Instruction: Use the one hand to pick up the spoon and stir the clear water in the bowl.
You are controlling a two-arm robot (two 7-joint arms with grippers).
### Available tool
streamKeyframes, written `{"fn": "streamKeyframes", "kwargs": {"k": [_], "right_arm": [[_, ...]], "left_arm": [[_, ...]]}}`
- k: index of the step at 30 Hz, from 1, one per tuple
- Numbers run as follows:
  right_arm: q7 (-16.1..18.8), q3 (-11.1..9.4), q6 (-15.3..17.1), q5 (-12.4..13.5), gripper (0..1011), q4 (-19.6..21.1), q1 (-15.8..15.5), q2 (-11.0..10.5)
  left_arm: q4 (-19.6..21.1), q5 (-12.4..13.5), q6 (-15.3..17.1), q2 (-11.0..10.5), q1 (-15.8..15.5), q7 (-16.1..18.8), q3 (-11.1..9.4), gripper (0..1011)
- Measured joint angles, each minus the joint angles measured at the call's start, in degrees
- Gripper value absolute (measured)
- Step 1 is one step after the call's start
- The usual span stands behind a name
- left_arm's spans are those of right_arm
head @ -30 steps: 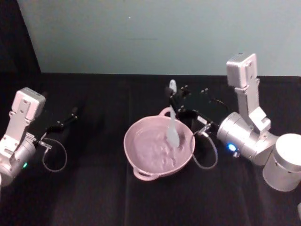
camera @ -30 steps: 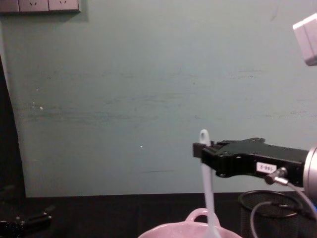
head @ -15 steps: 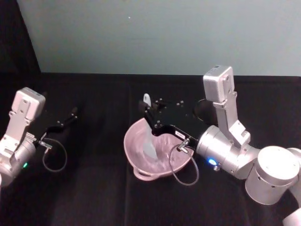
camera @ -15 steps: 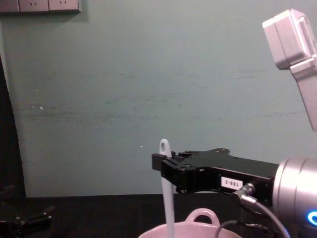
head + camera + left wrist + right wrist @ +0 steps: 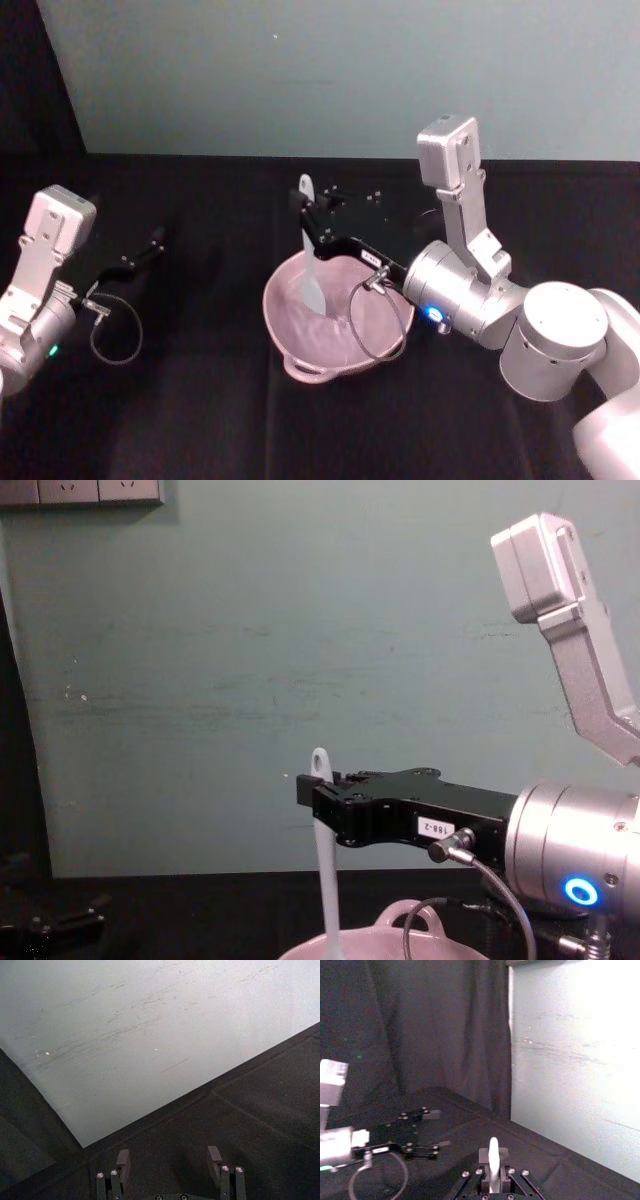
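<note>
The pink bowl (image 5: 290, 350) stands in the middle of the table (image 5: 200, 410); the left gripper (image 5: 150, 246) lies parked well to its left, fingers apart. The right gripper (image 5: 306, 216) reaches over the bowl, closed on the spoon (image 5: 311, 270) near its handle top, so the head hangs into the water for stirring

The right arm's long flat black gripper (image 5: 308, 798) carries a small white number sticker (image 5: 432, 828) and joins a thick silver cylindrical wrist (image 5: 575, 855) with a blue ring light (image 5: 578, 890) and a thin grey cable (image 5: 500, 885). A boxy pale-grey housing (image 5: 535, 565) tops an angled bracket. The left arm's black gripper (image 5: 169, 1152) has silver screws (image 5: 100, 1175) on its fingers.
</note>
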State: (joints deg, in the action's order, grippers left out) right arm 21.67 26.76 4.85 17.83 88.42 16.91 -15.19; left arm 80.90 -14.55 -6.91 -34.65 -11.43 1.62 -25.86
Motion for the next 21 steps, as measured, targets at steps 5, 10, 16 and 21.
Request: {"fn": "streamKeyframes", "kwargs": {"k": [5,10,16,21], "right_arm": [[-0.5,-0.9,-0.5,-0.3,118,-3.0,1.8,0.3],[-1.6,-2.7,-0.8,-0.7,118,-3.9,2.3,-0.4],[-2.1,-4.5,-0.7,-0.9,118,-2.4,1.3,-1.7],[-2.1,-5.1,-0.4,-0.9,118,-0.8,0.1,-2.5]], "left_arm": [[0.0,0.0,0.0,0.0,0.0,0.0,0.0,1011],[0.0,0.0,0.0,0.0,0.0,0.0,0.0,1011],[0.0,0.0,0.0,0.0,0.0,0.0,0.0,1011],[0.0,0.0,0.0,0.0,0.0,0.0,0.0,1011]]}}
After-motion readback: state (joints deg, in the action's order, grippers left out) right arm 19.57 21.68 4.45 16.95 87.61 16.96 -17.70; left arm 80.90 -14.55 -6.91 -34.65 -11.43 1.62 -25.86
